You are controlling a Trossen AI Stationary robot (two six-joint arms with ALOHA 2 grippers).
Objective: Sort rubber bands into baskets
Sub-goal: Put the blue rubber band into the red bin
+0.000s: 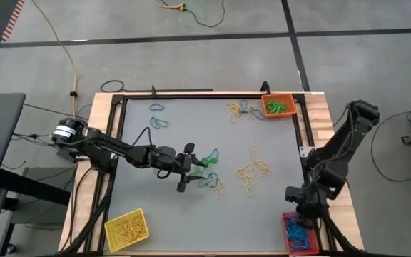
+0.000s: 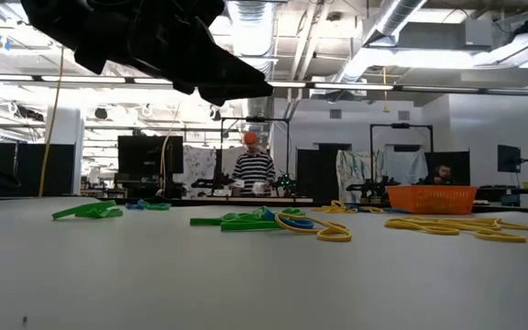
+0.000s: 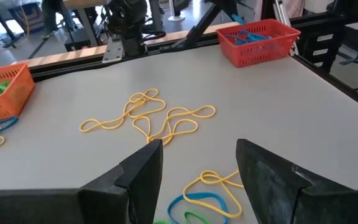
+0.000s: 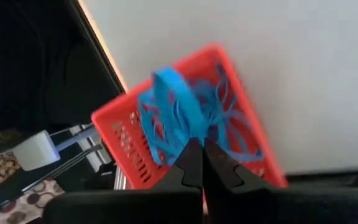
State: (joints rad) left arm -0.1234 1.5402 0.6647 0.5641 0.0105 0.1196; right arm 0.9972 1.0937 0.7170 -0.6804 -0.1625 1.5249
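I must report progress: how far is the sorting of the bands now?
Partly done. Yellow basket, orange basket and red basket each hold bands. Right gripper, shut, holds a blue band above the red basket. Many loose bands remain.

red basket [image 4: 166,140]: blurred beneath the right pincer [image 4: 202,163], whose fingers hide part of its blue bands
left pincer [image 3: 197,168]: base cut off by edge

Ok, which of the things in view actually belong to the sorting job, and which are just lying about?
Job:
- loose rubber bands on the mat
- yellow basket, holding yellow bands
- orange basket, holding green bands
- red basket, holding blue bands
- left gripper, open over the middle cluster
- right gripper, shut, above the red basket

Lying about:
- yellow cable on the floor
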